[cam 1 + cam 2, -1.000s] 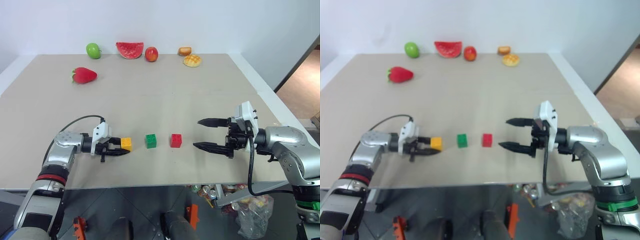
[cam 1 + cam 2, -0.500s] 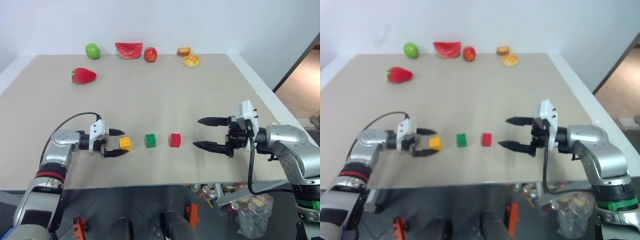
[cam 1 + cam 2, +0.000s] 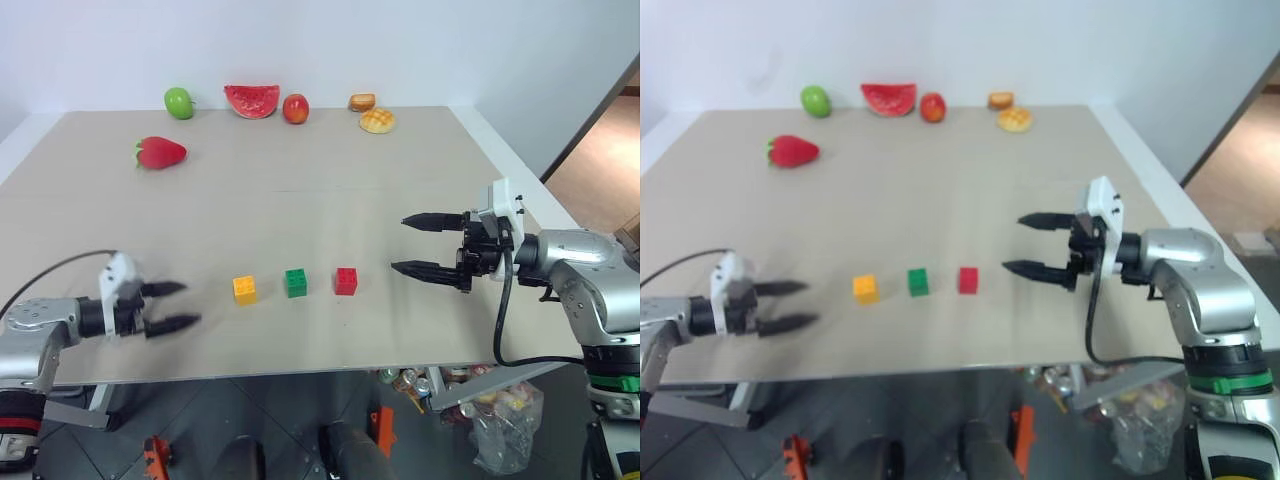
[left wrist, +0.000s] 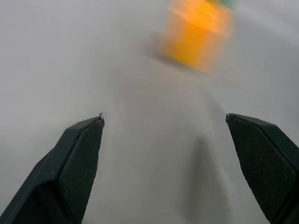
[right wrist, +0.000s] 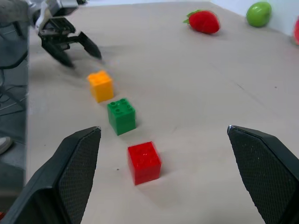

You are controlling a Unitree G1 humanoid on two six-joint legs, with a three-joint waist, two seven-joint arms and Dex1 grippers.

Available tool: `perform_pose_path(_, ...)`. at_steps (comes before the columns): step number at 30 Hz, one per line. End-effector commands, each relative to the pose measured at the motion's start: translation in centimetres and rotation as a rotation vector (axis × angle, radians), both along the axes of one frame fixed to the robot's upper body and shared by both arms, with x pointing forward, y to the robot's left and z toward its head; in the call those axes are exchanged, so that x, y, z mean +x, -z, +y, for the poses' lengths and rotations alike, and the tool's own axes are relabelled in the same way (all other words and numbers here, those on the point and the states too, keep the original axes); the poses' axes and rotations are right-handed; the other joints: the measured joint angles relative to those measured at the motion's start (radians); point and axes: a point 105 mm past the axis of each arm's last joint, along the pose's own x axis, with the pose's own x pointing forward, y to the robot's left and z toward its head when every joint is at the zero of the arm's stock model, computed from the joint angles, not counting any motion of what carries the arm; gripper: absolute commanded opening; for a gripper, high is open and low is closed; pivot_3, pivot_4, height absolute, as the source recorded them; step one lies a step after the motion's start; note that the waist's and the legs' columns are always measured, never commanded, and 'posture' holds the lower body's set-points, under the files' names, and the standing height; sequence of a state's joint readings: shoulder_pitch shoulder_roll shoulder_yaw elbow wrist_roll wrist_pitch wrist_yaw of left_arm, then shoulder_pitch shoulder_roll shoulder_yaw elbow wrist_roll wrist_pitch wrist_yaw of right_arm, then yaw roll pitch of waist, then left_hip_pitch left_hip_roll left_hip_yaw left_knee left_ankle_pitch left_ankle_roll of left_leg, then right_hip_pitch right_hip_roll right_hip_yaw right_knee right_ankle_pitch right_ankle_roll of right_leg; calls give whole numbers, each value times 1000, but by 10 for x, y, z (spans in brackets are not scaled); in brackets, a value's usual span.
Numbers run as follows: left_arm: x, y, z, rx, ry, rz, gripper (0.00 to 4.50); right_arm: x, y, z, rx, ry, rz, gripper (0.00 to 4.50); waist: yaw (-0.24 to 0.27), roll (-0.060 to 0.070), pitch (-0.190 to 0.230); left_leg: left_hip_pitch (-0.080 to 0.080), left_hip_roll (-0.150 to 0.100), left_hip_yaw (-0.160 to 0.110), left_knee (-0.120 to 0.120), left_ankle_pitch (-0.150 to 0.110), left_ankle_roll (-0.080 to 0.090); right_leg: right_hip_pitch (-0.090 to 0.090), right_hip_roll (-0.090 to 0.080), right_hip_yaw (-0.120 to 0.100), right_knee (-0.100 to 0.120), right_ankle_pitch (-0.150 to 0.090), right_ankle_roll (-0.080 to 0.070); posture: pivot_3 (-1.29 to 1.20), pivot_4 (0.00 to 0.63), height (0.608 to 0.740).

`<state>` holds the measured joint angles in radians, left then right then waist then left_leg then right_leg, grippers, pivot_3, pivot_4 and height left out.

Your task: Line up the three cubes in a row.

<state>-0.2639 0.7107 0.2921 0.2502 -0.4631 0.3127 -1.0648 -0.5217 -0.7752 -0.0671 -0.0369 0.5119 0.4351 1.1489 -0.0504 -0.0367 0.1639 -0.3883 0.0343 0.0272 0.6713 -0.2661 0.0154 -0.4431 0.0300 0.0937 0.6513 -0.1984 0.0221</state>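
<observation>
Three cubes sit in a row on the table (image 3: 330, 200), lower centre of the head view: yellow cube (image 3: 245, 289) leftmost, green cube (image 3: 296, 282) in the middle, red cube (image 3: 346, 280) on the right, small gaps between them. Left gripper (image 3: 180, 305) at lower left, fingers spread, empty, apart from the yellow cube. Right gripper (image 3: 405, 245) at centre right, spread wide, empty, just beside the red cube without touching. Toy strawberry (image 3: 160, 153) at upper left.

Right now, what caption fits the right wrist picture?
Yellow cube, green cube and red cube sit in a row.
</observation>
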Motion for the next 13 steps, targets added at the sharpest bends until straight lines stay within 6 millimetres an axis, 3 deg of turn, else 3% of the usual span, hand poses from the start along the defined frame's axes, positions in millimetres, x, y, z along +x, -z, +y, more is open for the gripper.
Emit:
perform_pose_path(1, 16, -32, 24, -171, -317, -110, 4321, 21, -9, -11, 47, 167, -87, 4500, 3, 0, 0, 0, 0, 0, 0, 0, 0, 0, 0, 0, 0, 0, 0, 0, 150, 740)
perform_pose_path(6, 10, -26, 0, -253, -397, -135, 4321, 51, 14, -45, 92, 537, -128, 4500, 4, 0, 0, 0, -4, 0, 0, 0, -2, 0, -6, 4, 0, 3, 0, 0, 150, 740)
perform_pose_path(11, 12, -35, -8, -321, -466, -149, 4321, 62, 26, -79, 207, 831, -114, 4500, 5, 0, 0, -3, -7, 1, 1, 0, -12, 0, -8, 5, -2, 3, 3, 0, 150, 740)
perform_pose_path(13, 11, -38, -10, -335, -468, -149, 4321, 62, 28, -83, 264, 880, -103, 4500, 5, 0, 0, -3, -8, 1, 1, 0, -12, 1, -9, 7, -2, 4, 5, 0, 150, 740)
